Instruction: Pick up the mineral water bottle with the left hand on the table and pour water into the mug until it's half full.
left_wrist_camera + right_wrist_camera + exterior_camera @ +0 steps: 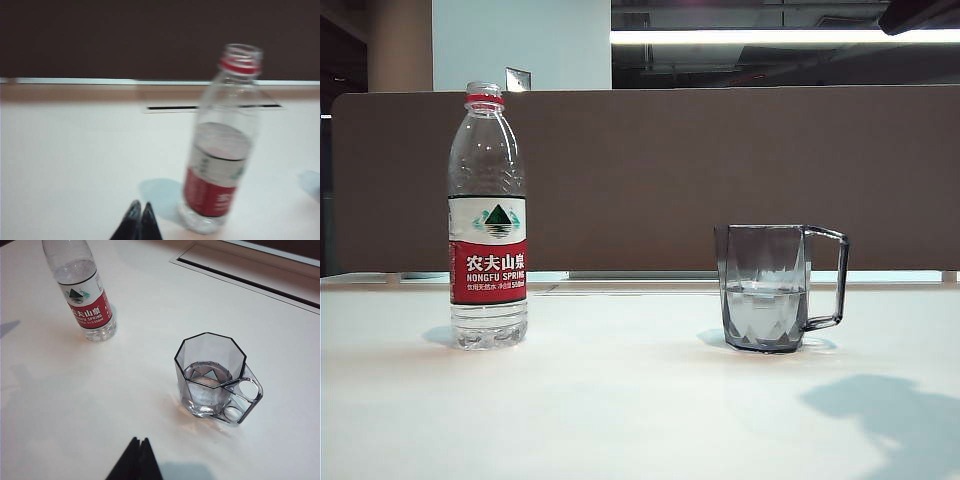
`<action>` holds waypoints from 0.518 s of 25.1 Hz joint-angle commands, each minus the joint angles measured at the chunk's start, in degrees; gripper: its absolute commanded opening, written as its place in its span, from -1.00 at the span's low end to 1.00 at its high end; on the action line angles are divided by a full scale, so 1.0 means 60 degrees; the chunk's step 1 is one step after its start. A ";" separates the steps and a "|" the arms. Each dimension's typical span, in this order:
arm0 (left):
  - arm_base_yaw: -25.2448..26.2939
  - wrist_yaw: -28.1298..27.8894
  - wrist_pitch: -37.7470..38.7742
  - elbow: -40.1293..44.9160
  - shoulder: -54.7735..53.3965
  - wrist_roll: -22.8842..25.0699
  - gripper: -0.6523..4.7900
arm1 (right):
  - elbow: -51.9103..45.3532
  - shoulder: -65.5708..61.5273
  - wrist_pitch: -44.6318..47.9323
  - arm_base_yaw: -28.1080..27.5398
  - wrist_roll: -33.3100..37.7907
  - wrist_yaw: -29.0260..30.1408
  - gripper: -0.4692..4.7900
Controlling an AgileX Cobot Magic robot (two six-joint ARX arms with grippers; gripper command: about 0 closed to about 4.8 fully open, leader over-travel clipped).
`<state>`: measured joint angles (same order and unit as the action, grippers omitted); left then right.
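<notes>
**Uncapped bottle stands free on the desk; mug already holds water**

Nearest to you in the left wrist view, the left end effector shows only as two dark fingertips pressed together, clenched on nothing. It sits well above the desk, apart from the mineral water bottle. The picture is blurred, so finer detail is hard to read.

In the right wrist view, the right end effector is likewise clenched and empty, hovering above the desk with the mug a little beyond it and the bottle farther off.

Moving outward, the exterior view shows the bottle standing upright on the left, well apart from the mug on the right. Only the right arm is visible there, at the top right corner.

The bottle has no cap; its red neck ring and open mouth show. It looks roughly half full, so expect it to have some weight but still be easy to tip. Its thin clear plastic walls will likely flex under a squeeze. Take hold around the labelled middle, where the body is straight and the paper gives friction, and keep it upright.

The mug is faceted smoky plastic with a squared handle pointing away from the bottle. Water fills it to roughly half.
</notes>
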<state>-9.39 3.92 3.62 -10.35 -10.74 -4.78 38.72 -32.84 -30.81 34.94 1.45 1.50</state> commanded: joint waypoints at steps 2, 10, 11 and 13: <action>0.1228 0.0018 -0.0627 0.0561 0.0725 -0.0033 -0.78 | 0.0051 0.0025 0.0168 0.0000 -0.0033 -0.0018 -0.85; 0.2998 0.0018 -0.0801 0.1217 0.1745 -0.0033 -0.78 | 0.0051 0.0029 0.0157 -0.0004 -0.0033 -0.0018 -0.85; 0.2991 0.0018 -0.0951 0.1435 0.1745 -0.0033 -0.78 | 0.0051 0.0033 0.0153 0.0000 -0.0033 -0.0018 -0.85; 0.2670 0.0018 -0.0896 0.1657 0.1745 -0.0015 -0.78 | 0.0051 0.0033 0.0157 0.0000 -0.0033 -0.0018 -0.85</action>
<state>7.66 3.88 -1.50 -0.23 -0.21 -4.80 38.72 -32.82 -30.85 34.94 1.45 1.52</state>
